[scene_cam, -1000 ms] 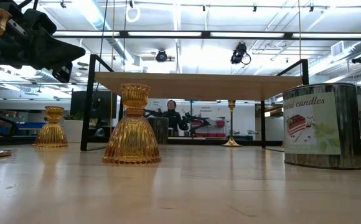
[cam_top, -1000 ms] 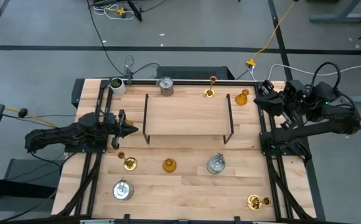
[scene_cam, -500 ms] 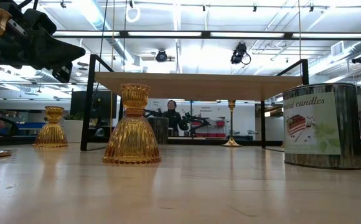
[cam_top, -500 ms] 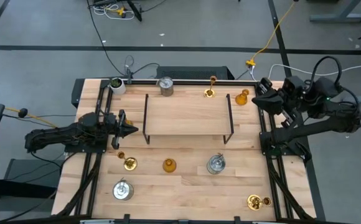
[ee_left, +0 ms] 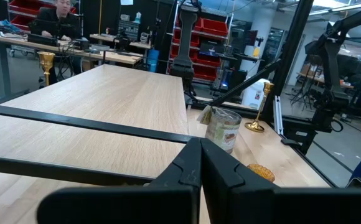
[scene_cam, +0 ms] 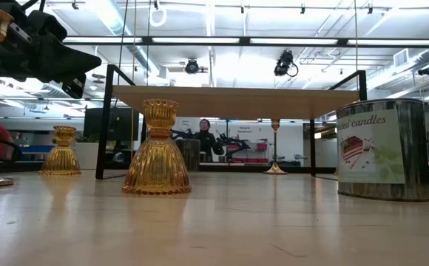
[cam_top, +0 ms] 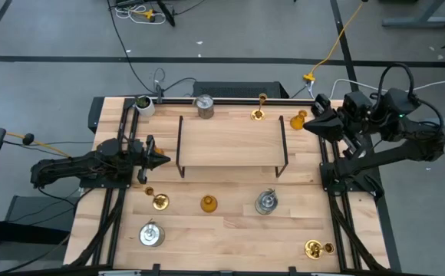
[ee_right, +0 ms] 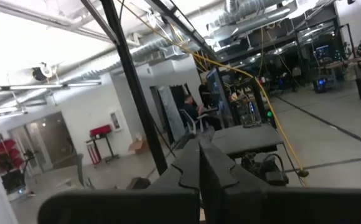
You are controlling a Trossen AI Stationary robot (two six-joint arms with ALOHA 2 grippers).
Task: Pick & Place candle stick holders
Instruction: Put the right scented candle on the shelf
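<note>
Several candle stick holders stand on the table. An amber one (cam_top: 298, 119), a gold brass one (cam_top: 258, 114) and a silver can (cam_top: 204, 106) are along the far edge. Another gold one (cam_top: 159, 202), an amber one (cam_top: 209, 203) and two silver cans (cam_top: 265, 202) (cam_top: 151, 234) stand nearer, and a gold one (cam_top: 314, 248) is at the near right corner. My left gripper (cam_top: 165, 159) is shut and level at the rack's left end, holding nothing. My right gripper (cam_top: 307, 126) is shut, raised above the table's far right corner near the amber holder, and is also empty.
A wooden rack with black wire sides (cam_top: 232, 142) stands mid-table, its top bare. A whitish cup with dark green contents (cam_top: 143, 104) sits at the far left corner. Black rails (cam_top: 337, 222) run along both table sides. A person sits beyond the table (scene_cam: 203, 139).
My right gripper has risen and swung toward the table's left, out over the far right corner, tipping its fingers upward; it stays shut. The holders have not moved.
</note>
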